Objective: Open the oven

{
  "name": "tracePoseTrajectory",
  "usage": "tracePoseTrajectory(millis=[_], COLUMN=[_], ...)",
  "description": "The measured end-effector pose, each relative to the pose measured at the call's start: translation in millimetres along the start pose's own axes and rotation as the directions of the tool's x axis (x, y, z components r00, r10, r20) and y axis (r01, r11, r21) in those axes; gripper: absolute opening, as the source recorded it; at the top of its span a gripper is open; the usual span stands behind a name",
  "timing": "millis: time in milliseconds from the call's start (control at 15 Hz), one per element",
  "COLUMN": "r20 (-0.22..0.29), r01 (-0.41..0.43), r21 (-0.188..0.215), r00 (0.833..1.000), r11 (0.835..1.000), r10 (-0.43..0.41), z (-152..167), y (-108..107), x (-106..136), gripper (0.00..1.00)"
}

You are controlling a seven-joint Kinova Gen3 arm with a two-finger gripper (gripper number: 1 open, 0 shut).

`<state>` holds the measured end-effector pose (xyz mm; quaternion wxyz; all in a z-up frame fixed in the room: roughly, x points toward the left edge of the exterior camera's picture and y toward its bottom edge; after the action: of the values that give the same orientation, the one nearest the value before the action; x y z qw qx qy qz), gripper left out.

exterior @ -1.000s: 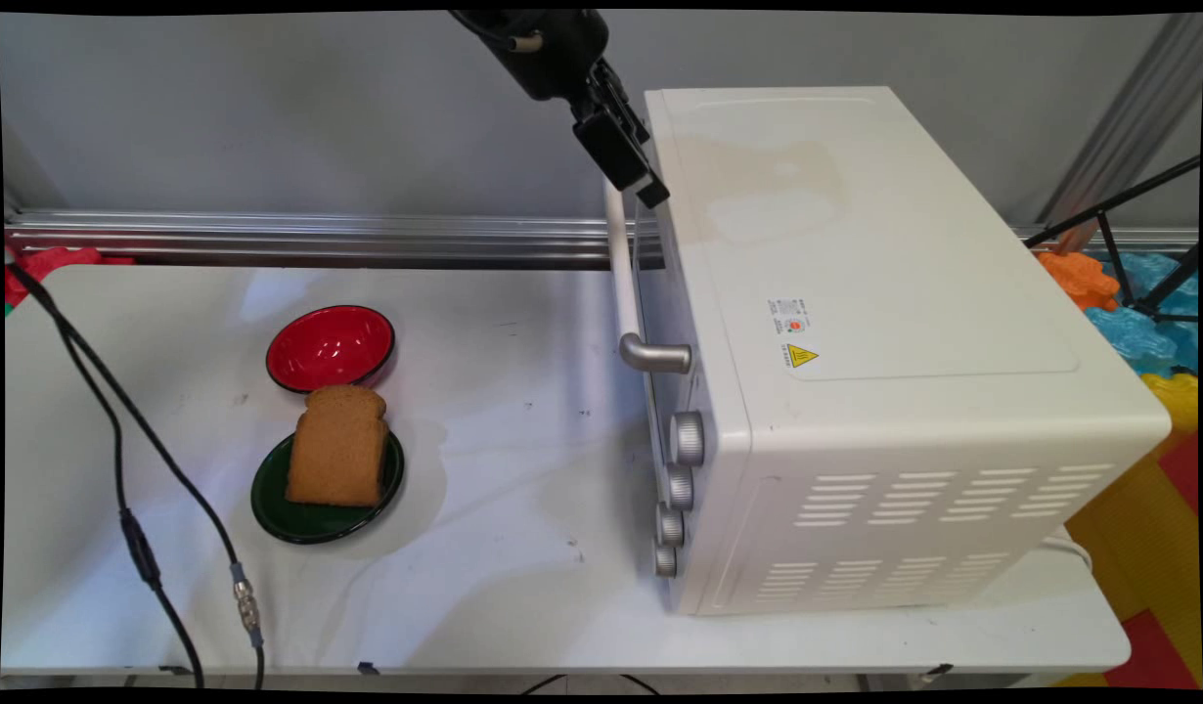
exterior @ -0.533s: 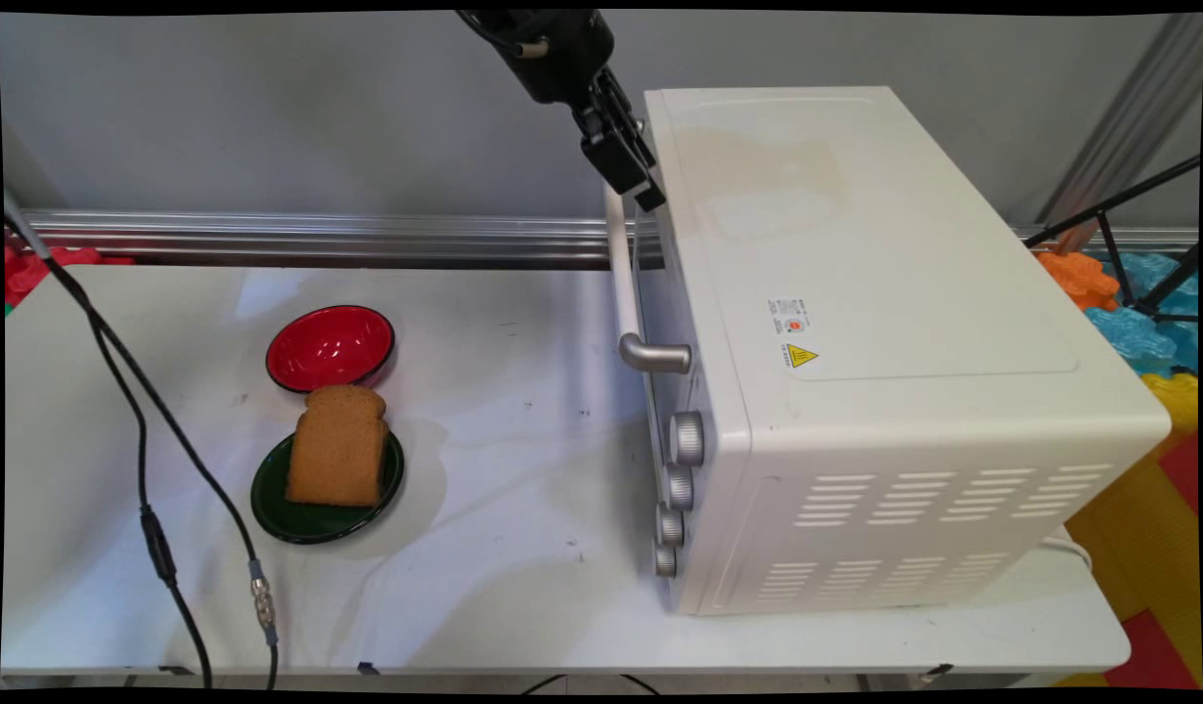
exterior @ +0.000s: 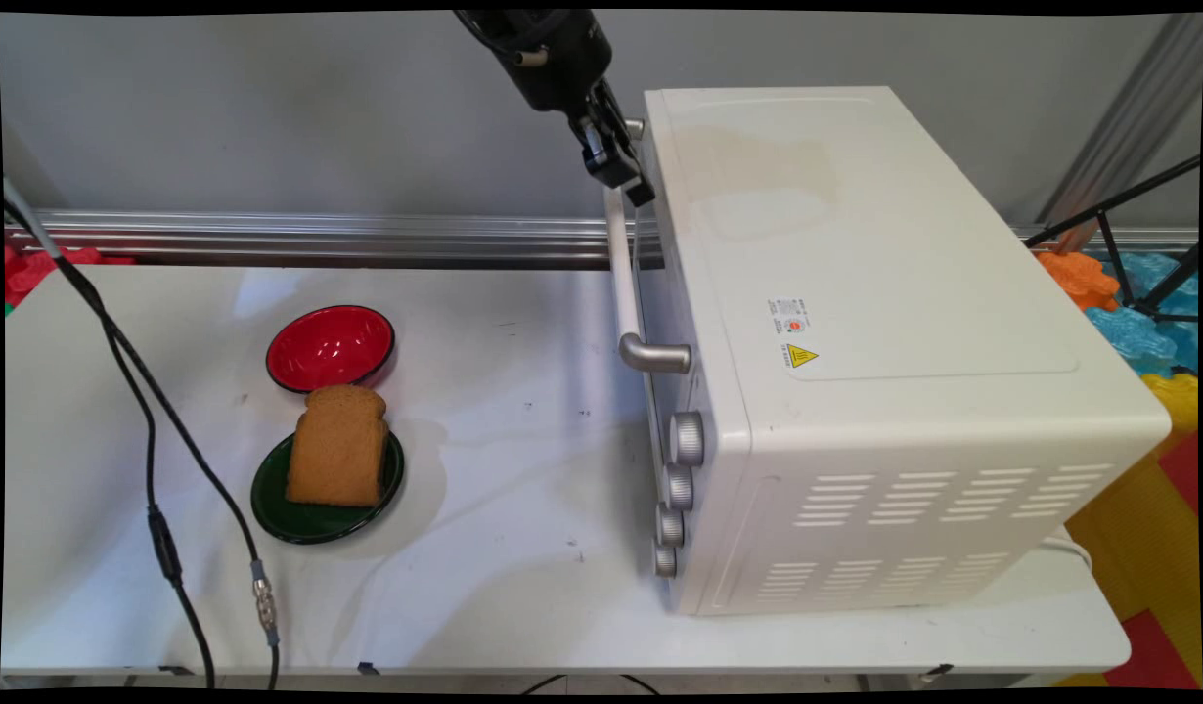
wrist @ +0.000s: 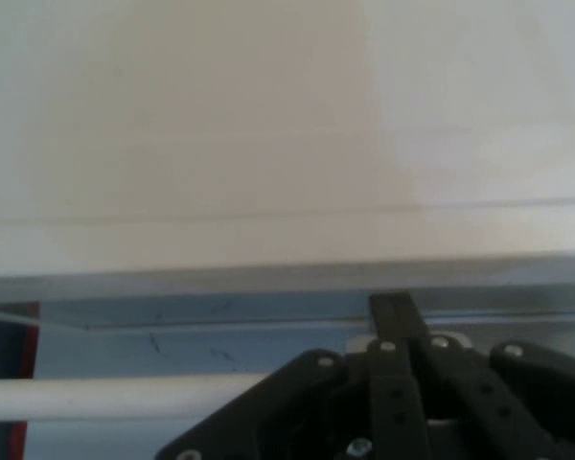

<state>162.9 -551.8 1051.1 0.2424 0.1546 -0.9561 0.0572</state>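
At the table's (exterior: 523, 587) near left corner, black cables (exterior: 161, 460) hang down over the front edge, shifted a little from a second ago. Beyond them, toward the left side, a dark green plate (exterior: 269, 504) carries a slice of brown bread (exterior: 337, 447) lying flat. Just behind it, touching or nearly so, sits a red bowl (exterior: 330, 345) with a dark rim. None of these has moved.

The right half of the table is taken by a cream toaster oven (exterior: 885, 323), its door facing left, four silver knobs (exterior: 687, 438) down the near front corner and a long white door handle (exterior: 618, 274) on silver brackets along the door's top.

At the oven's far front corner the gripper (exterior: 629, 176) hangs against the far end of the handle. It has shifted slightly left from where it was a second ago, when it was nearer the oven's top edge. The fingers look drawn together, with nothing seen between them. The hand view shows the oven's pale top (wrist: 268, 134) filling the frame, the white handle (wrist: 115, 398) below.

Behind the table run an aluminium rail (exterior: 308, 238) and a grey wall (exterior: 269, 108); coloured foam mats (exterior: 1149, 342) lie on the floor at right.
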Motion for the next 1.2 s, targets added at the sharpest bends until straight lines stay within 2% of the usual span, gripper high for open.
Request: tracePoseTrajectory(millis=[733, 1200], r20=[0.017, 0.016], r01=[0.059, 0.081], r21=[-0.016, -0.027], r00=[0.998, 0.997], r11=[0.998, 0.996], r10=[-0.058, -0.081], z=[26.1, 35.4], y=[-0.7, -1.8], x=[-8.3, -28.4], gripper=[0.00, 0.00])
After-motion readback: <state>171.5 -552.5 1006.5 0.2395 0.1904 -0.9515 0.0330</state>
